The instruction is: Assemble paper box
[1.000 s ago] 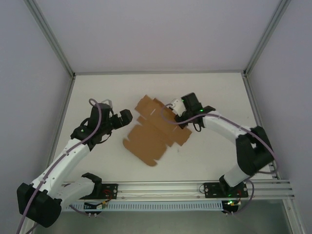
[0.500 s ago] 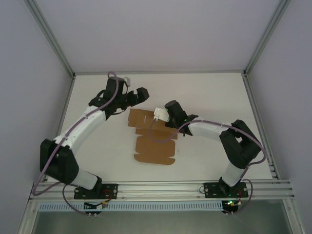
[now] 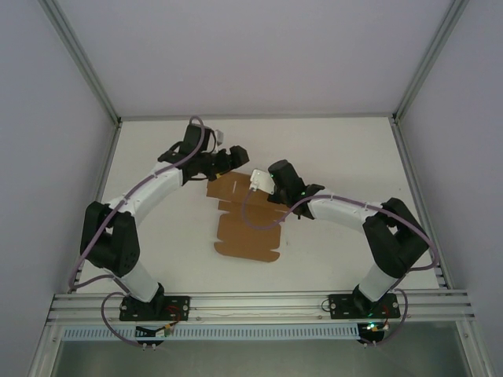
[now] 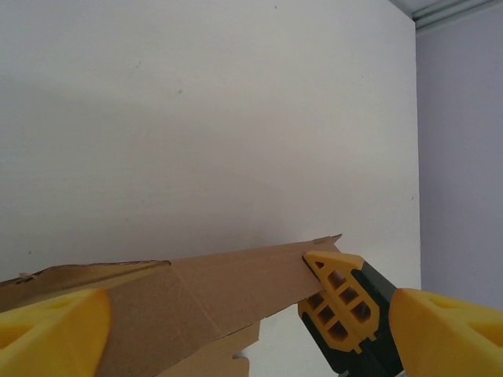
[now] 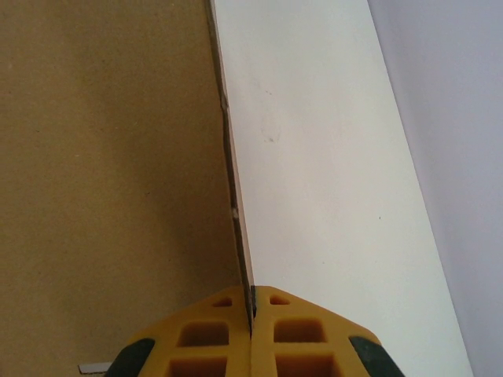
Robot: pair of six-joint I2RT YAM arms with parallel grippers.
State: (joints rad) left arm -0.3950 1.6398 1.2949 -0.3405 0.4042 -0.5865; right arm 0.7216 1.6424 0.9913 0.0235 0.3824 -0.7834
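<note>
Now the paper box (image 3: 245,236), a flat die-cut sheet at mid-table, is seen squared up where it was lying askew a second ago, and its far flap is raised off the table (image 3: 346,157). That flap's edge is pinched in the clenched right gripper (image 5: 251,312). The left gripper (image 4: 245,336), swung across from the left side, is held released, its fingers set either side of the raised flap, seemingly clear of it. A first fold is judged to be set up; no wall is formed yet.

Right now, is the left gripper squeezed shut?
No, the left gripper is open: its yellow fingers stand wide apart in the left wrist view.
</note>
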